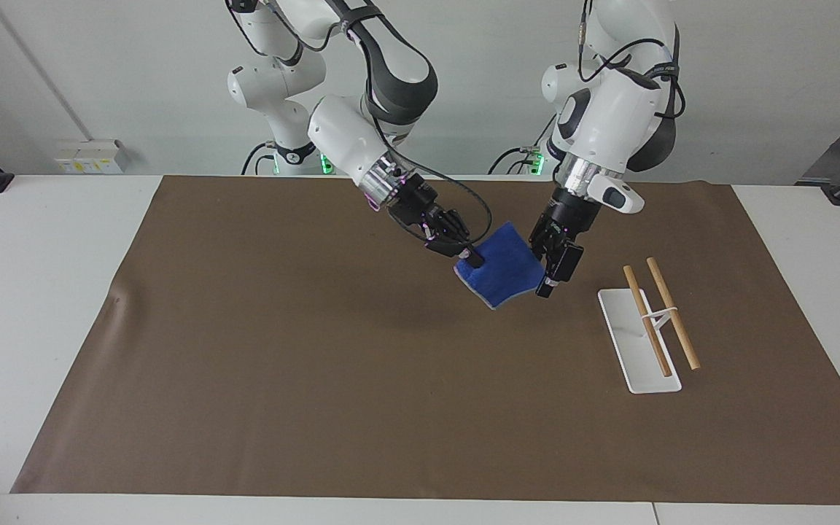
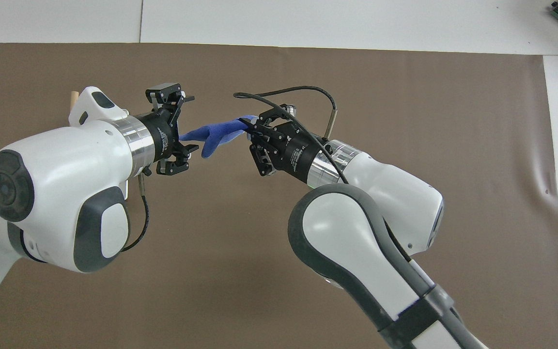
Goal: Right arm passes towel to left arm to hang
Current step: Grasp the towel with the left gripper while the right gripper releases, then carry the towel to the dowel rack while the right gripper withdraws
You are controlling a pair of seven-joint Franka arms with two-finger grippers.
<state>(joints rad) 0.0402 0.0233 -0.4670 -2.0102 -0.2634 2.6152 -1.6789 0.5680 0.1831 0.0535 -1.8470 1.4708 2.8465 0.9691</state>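
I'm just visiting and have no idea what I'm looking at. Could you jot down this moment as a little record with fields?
Held item: blue towel, in the air over the brown mat
Holder: right gripper, shut on one corner of the towel
Receiver: left gripper, fingers around the towel's other edge, not closed yet
Hanging place: rack with two wooden rods on a white base, on the mat toward the left arm's end
Stage: handover, towel not yet hung
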